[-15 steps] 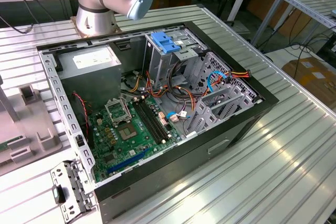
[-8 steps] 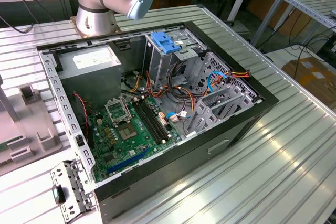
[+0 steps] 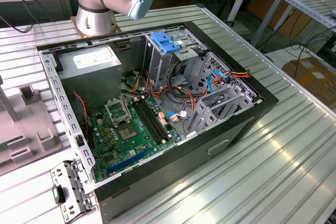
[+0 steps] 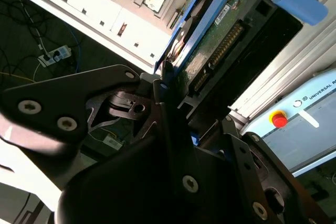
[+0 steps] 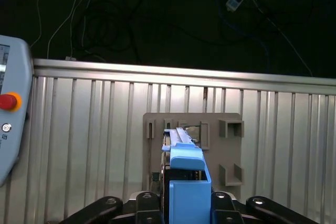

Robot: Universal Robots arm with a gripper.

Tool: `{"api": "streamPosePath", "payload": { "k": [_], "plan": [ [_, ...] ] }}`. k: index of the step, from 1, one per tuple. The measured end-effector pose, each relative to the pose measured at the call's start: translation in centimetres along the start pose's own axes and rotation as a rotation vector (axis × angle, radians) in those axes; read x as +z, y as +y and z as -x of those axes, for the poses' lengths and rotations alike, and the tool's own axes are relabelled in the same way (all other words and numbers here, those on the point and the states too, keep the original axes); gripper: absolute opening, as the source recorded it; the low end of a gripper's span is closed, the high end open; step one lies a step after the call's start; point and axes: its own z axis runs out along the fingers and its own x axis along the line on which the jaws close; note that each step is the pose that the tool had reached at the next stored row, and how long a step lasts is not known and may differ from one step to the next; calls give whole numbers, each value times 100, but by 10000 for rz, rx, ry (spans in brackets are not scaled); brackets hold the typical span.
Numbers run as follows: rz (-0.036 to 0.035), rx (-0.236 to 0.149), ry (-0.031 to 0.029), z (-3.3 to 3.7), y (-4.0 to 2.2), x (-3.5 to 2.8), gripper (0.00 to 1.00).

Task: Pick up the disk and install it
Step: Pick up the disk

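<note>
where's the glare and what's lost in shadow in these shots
Exterior view: light streaks glare on the ribbed table, and the computer case interior is unevenly lit. Second wrist view: the gripper is a dark backlit mass holding the disk. First wrist view: background near black, the disk's blue tab bright.

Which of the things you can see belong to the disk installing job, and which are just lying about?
Job in hand:
disk, gripped between the jaws
open computer case

Lying about:
grey holder block on the table
teach pendant
metal bracket beside the case's corner
</note>
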Motion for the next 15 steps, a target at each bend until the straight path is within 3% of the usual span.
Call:
{"api": "streamPosePath", "payload": {
  "k": [9, 15],
  "plan": [
    [0, 1, 0, -68, -4, -2, 37],
    [1, 0, 0, -77, -66, -4, 37]
  ]
}}
